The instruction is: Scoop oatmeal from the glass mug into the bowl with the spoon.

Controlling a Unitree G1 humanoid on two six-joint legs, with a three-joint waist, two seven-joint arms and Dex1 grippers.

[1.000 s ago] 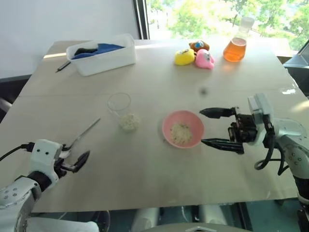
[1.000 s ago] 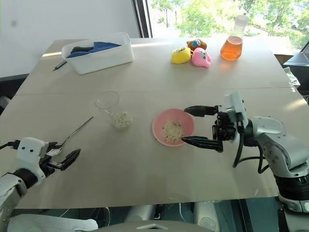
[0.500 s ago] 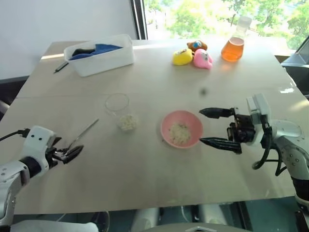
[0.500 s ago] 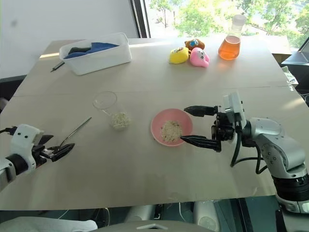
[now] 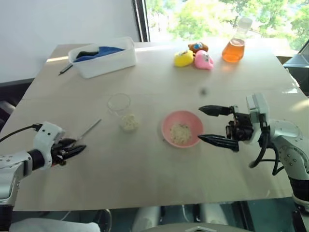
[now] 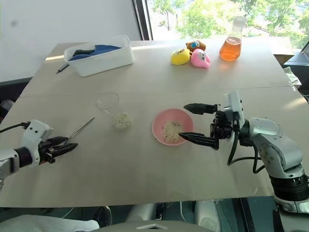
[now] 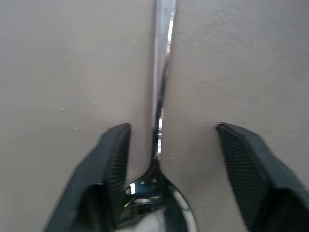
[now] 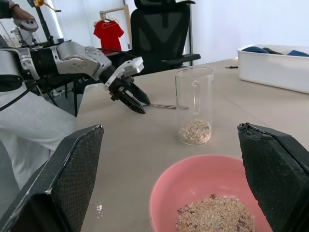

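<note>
Straddling the spoon [image 7: 161,87], the left gripper [image 7: 171,159] has fingers parted, not clamping it. The right wrist view reveals oatmeal [image 8: 195,129] inside the glass mug [image 8: 194,104]; the right gripper [image 5: 212,125] gapes wide beside the bowl [image 5: 182,129].

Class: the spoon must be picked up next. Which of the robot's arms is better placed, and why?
Left. The left gripper sits at the spoon, its fingers straddling it on the table. The right gripper hangs open beside the bowl, well away.

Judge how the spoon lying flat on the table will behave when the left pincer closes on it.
The spoon looks like stiff polished metal, so probably slippery. Its thin handle lies flat on the table, likely leaving little to grab. It may skid or pivot.
</note>
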